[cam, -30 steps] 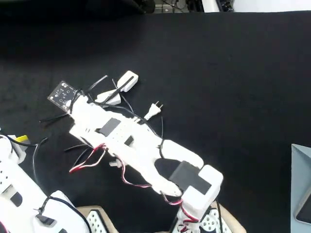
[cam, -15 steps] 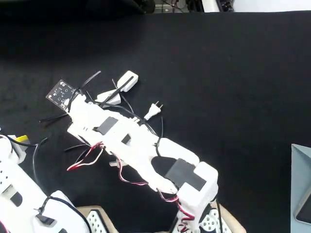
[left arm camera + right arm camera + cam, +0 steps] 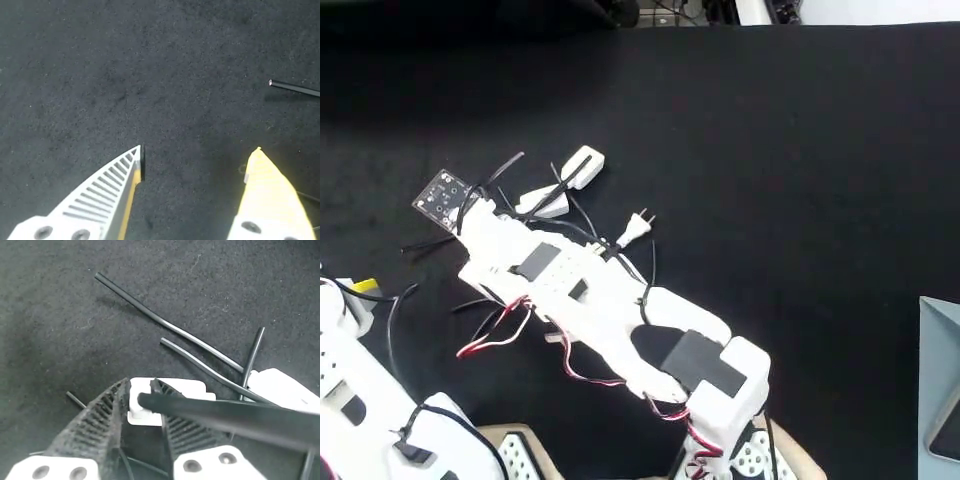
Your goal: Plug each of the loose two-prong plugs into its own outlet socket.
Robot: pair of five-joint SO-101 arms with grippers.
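Observation:
My right gripper [image 3: 140,385] is shut on a white plug [image 3: 172,390], its dark fingers [image 3: 100,420] pressed on both sides, and a black cable [image 3: 230,417] runs across in front. Beside it lies another white piece [image 3: 285,387]. From above, the right arm [image 3: 580,290] stretches to the cluster at centre left. There lie a white piece [image 3: 542,203] at the arm's tip, a second white piece [image 3: 582,165] beyond it, and a loose two-prong plug [image 3: 635,230]. My left gripper [image 3: 198,150] hangs open over bare black mat, at the table's near left corner [image 3: 355,290].
Thin black cable ends [image 3: 510,165] stick out around the cluster, and one [image 3: 295,89] lies near the left gripper. A grey container [image 3: 940,390] stands at the right edge. The black mat [image 3: 770,150] stretches wide to the back and right.
The right arm's tip has come down slightly, and the cables at the cluster moved with it. The left arm has stayed put.

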